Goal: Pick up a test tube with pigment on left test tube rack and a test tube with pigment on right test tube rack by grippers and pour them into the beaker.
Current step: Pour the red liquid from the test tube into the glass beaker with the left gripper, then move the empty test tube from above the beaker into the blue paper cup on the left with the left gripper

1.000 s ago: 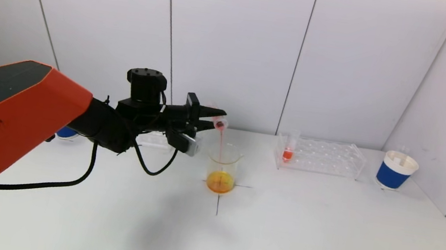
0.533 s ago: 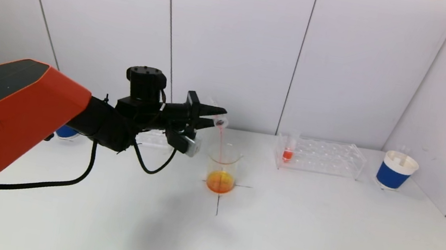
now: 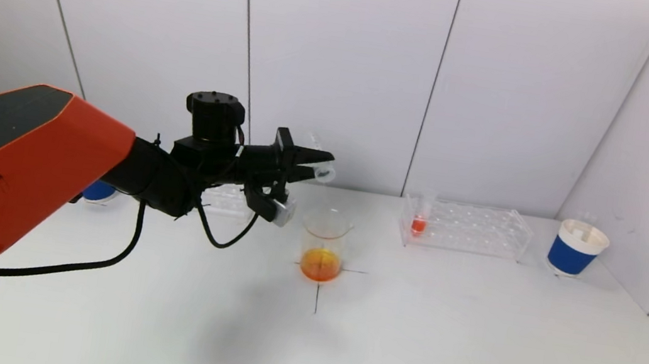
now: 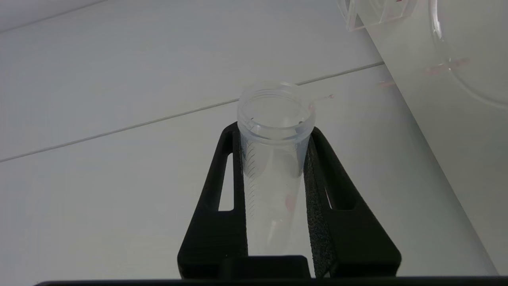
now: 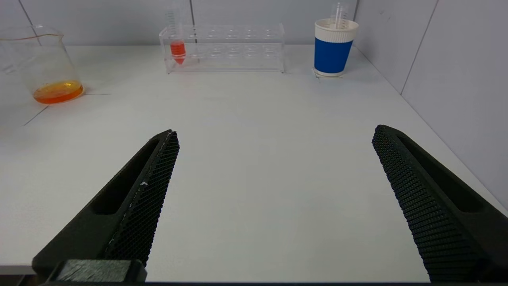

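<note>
My left gripper (image 3: 319, 166) hangs above and just left of the glass beaker (image 3: 324, 242), shut on a clear test tube (image 3: 322, 172) that lies nearly level with its mouth toward the beaker. In the left wrist view the tube (image 4: 274, 167) sits between the two black fingers and holds only faint pink traces. Orange liquid fills the beaker's bottom. A test tube with red pigment (image 3: 419, 222) stands at the left end of the right test tube rack (image 3: 470, 229). The left rack (image 3: 225, 200) is mostly hidden behind my left arm. My right gripper (image 5: 276, 132) is open and well above the near table.
A blue and white paper cup (image 3: 577, 249) with a clear tube in it stands at the far right near the wall. Another blue cup (image 3: 98, 192) peeks out behind my left arm. A black cross (image 3: 317, 295) on the white table marks the beaker's spot.
The pink stream from the tube into the beaker has stopped. My left gripper has risen slightly and the tube's mouth has lifted. The beaker's liquid is more orange.
</note>
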Robot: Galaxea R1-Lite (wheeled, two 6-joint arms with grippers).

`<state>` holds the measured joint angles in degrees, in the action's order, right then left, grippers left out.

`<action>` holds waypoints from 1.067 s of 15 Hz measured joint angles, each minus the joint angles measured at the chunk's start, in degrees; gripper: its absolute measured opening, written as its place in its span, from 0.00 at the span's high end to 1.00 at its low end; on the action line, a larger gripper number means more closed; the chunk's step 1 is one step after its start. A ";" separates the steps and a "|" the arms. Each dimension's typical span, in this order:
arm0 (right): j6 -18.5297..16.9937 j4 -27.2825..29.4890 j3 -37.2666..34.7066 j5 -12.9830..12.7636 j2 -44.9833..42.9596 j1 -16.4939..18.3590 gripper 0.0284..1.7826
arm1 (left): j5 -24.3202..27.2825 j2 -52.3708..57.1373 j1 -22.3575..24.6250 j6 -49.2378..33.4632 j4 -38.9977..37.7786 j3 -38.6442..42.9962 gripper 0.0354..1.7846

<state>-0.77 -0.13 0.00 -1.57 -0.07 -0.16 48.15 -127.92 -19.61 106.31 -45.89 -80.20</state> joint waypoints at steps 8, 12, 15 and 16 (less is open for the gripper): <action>0.00 0.00 0.00 0.01 0.00 0.00 0.01 | 0.35 -0.37 0.00 3.22 -0.44 -2.38 0.77; 0.00 0.00 0.00 0.00 0.00 0.00 0.01 | 0.52 -0.33 -0.09 2.84 -0.23 -2.23 0.77; -0.02 0.00 0.00 0.01 0.00 0.00 0.01 | 0.30 0.57 -0.06 0.07 -0.26 -1.60 0.77; -0.02 0.00 0.00 0.01 0.00 0.00 0.01 | -0.02 1.01 -0.06 -2.34 -0.52 -0.98 0.77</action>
<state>-0.79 -0.13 0.00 -1.56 -0.07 -0.16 48.13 -126.90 -19.68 103.97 -46.41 -81.18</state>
